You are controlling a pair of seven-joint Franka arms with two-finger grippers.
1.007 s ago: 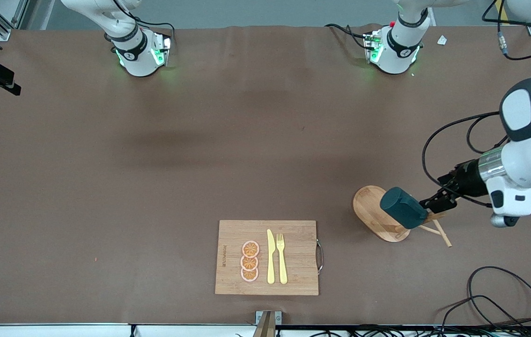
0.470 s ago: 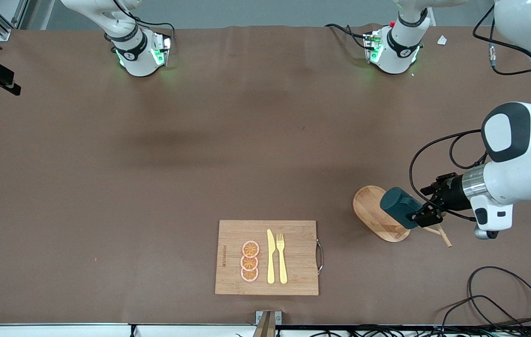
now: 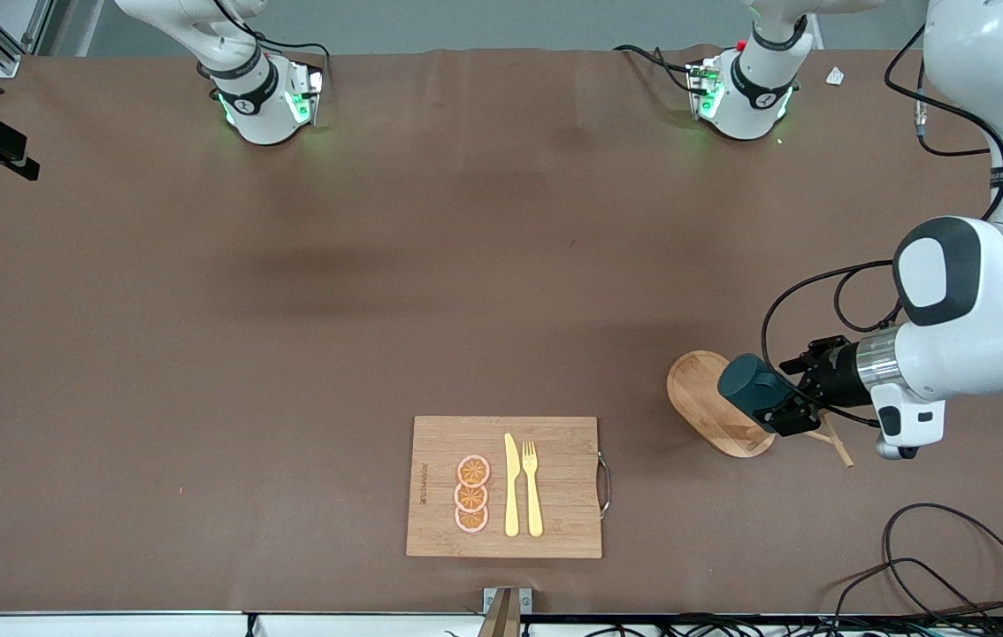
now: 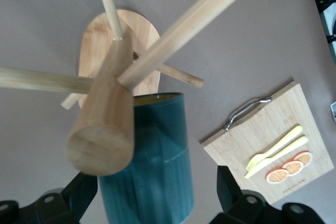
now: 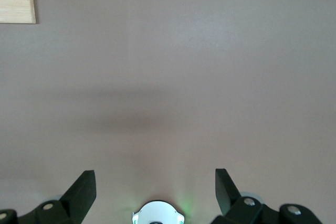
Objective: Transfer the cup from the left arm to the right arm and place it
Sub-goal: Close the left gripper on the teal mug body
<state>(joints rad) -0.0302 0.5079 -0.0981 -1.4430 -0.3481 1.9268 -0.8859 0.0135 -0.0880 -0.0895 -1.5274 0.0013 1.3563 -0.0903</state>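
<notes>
My left gripper (image 3: 786,409), fingers spread wide, straddles one dark teal cup (image 3: 749,387) hung on a wooden peg rack (image 3: 714,409) toward the left arm's end of the table. My right gripper (image 5: 155,188) waits open over bare cloth. One bamboo board (image 3: 555,460) carries three orange slices (image 3: 471,494), one yellow knife (image 3: 511,485), one yellow fork (image 3: 532,487).

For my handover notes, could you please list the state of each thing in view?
cup: hanging on the mug tree, tilted, not gripped.
left gripper: open, its fingers on either side of the cup.
right gripper: open, empty, waiting above bare table.
mug tree: upright on its wooden base.
</notes>
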